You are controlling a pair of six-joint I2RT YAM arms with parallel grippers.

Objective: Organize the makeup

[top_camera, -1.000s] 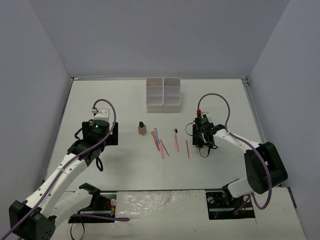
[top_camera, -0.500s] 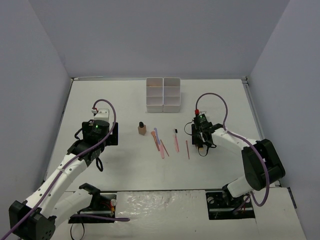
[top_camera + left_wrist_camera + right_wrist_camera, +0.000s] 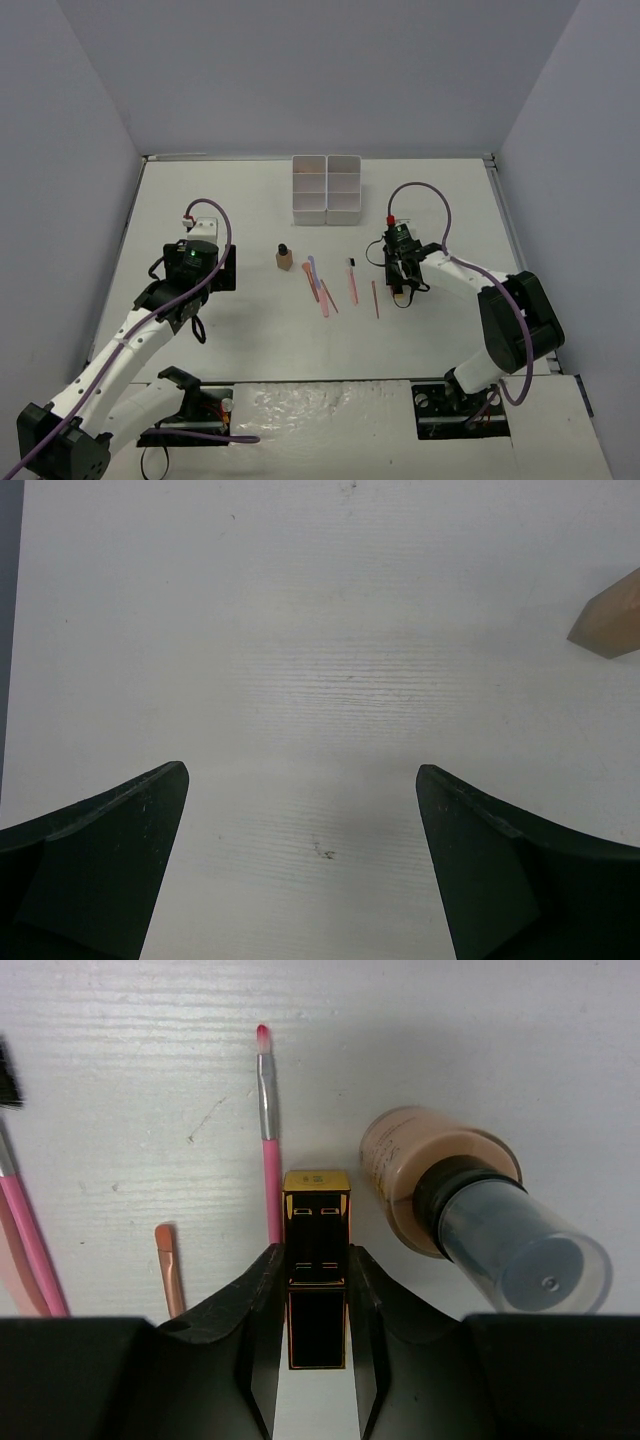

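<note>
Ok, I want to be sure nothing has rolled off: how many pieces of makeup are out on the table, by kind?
2 tan bottles
1 black-and-gold tube, between the right fingers
6 thin sticks and brushes, as far as the overhead view resolves them
Total: 9

I see a glossy black tube [image 3: 317, 1260] with shiny gold trim, a clear-capped bottle [image 3: 430, 1175], a matt, grainy table [image 3: 450, 1020].

dark jaws wide apart at the bottom, white table [image 3: 320, 630] between them, corner of a tan bottle [image 3: 615, 620] at right edge
</note>
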